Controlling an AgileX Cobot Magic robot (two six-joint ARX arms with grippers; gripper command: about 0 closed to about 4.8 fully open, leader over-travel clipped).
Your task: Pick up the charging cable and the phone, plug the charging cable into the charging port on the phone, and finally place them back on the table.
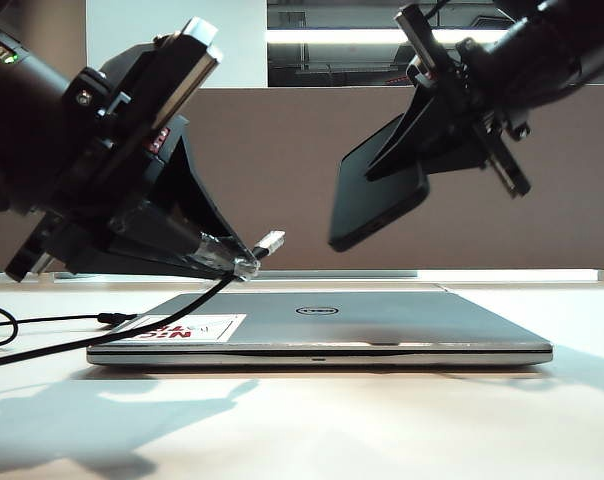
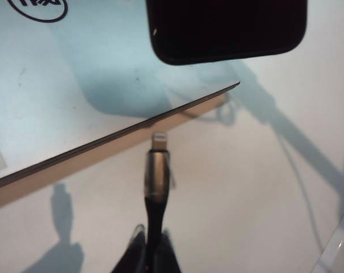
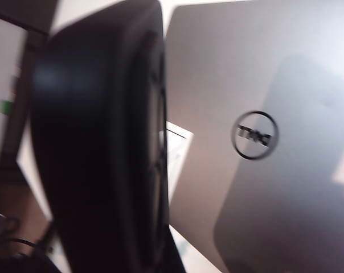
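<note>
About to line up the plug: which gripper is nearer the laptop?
Left. The left gripper holds the cable low, just above the laptop at its left end. The right gripper holds the phone higher, up over the lid.

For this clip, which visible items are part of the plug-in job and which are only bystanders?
In the job:
- charging cable, gripped near its plug by the left gripper, held above the table
- phone, held in the air by the right gripper; plug not yet inserted

Just lying about:
- silver laptop, closed
- second black cord on the table
- divider panel
</note>
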